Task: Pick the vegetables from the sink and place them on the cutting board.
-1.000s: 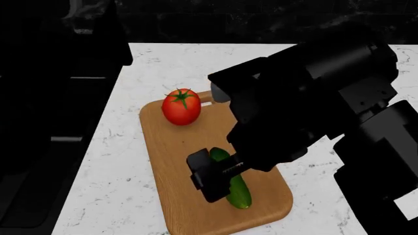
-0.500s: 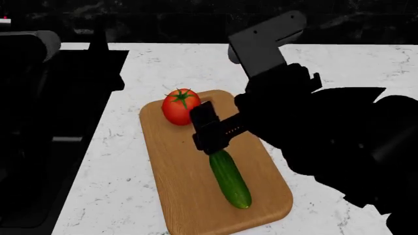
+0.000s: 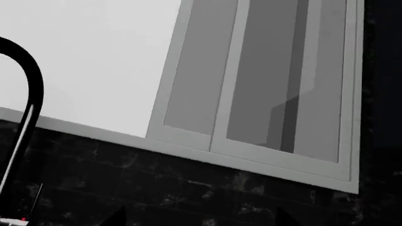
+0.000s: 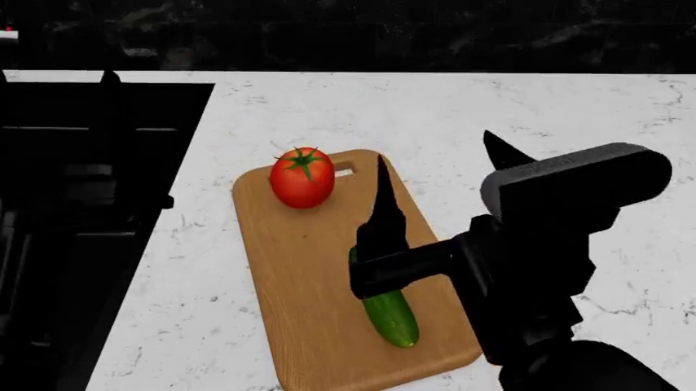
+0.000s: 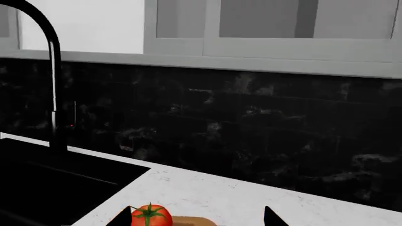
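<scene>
In the head view, the cutting board (image 4: 315, 293) is lying on the white marbled surface (image 4: 522, 122), running from the middle of the frame down toward the lower edge. The tomato (image 4: 302, 177) is sitting on the board's upper end, just beside the slot handle (image 4: 344, 171). The cucumber (image 4: 389, 316) is lying lengthwise on the board's lower half, its upper part hidden behind the right claw (image 4: 435, 175). That claw is hanging above the board at centre right, holding nothing, its two pointed fingers (image 4: 383, 213) standing well apart and aiming toward the top of the frame. The sink (image 4: 98, 244) is filling the left side as a deep black basin.

The right wrist view is showing the tomato (image 5: 150, 216) at the bottom edge, the black faucet (image 5: 50, 70) at the left, and the dark backsplash (image 5: 251, 127) behind.

The left wrist view is showing the faucet (image 3: 25, 108), grey cabinet fronts (image 3: 264, 80) and the dark backsplash; whether the left claw is wide or narrow I cannot tell.
</scene>
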